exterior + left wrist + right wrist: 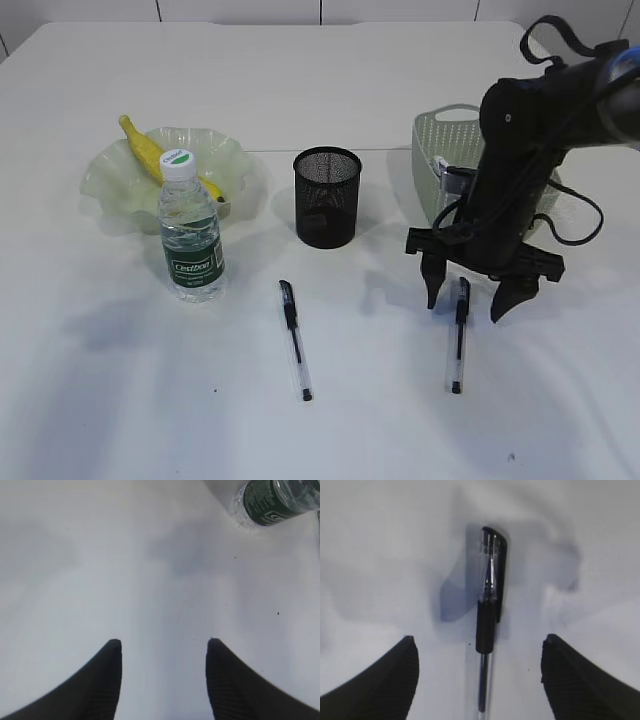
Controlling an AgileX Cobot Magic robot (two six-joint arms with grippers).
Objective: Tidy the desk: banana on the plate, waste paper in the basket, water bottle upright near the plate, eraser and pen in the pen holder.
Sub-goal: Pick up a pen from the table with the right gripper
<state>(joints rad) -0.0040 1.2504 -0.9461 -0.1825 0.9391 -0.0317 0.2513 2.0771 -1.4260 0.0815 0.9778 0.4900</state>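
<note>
A banana lies in the pale green wavy plate. A water bottle stands upright in front of the plate; its base shows in the left wrist view. A black mesh pen holder stands mid-table. Two black pens lie on the table: one in the middle, one at right. My right gripper is open, straddling the right pen's cap end just above the table. My left gripper is open and empty over bare table. No eraser or waste paper shows.
A pale green basket stands at the right, behind my right arm, with something white inside. The white table stretches to the front.
</note>
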